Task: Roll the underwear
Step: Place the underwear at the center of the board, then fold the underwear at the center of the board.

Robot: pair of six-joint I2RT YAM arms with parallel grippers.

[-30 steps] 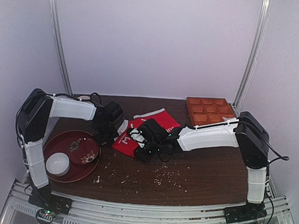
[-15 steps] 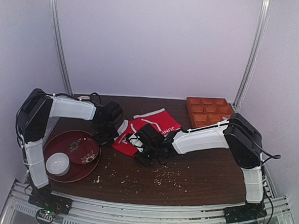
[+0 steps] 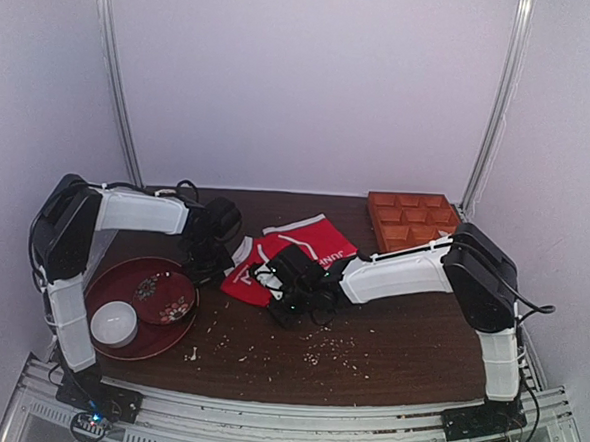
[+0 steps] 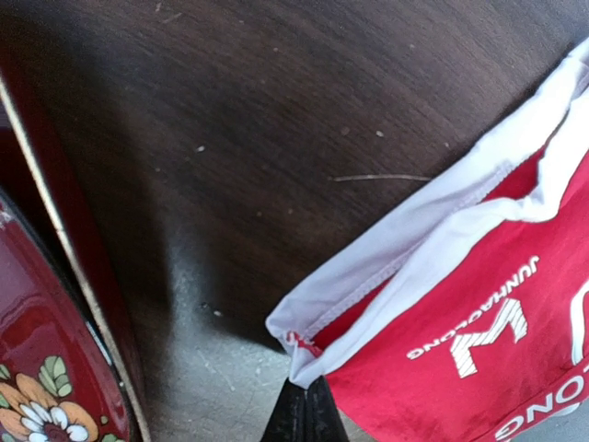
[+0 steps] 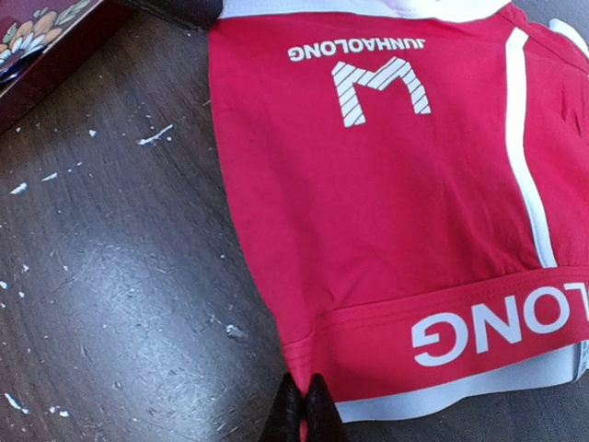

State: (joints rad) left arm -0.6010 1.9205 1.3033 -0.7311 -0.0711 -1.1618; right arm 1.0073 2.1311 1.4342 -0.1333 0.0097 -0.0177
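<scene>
The red underwear (image 3: 298, 251) with white trim and white lettering lies spread on the dark table in the top view. My left gripper (image 3: 215, 264) is shut on a white-trimmed corner of the underwear (image 4: 442, 304) at its left side; the black fingertips (image 4: 304, 414) pinch the hem. My right gripper (image 3: 288, 303) is shut on the red waistband corner at the near edge of the underwear (image 5: 386, 212); its fingertips (image 5: 306, 410) clamp the fabric just left of the white band.
A dark red round tray (image 3: 104, 340) holding a flowered plate (image 3: 165, 295) and a white bowl (image 3: 114, 322) sits at the left, close to my left gripper; its rim also shows in the left wrist view (image 4: 55, 267). An orange compartment tray (image 3: 413, 218) stands back right. Crumbs (image 3: 317, 348) litter the table.
My right arm has slid left and slightly nearer, and its gripper now grips the underwear's near edge. The left arm has barely moved.
</scene>
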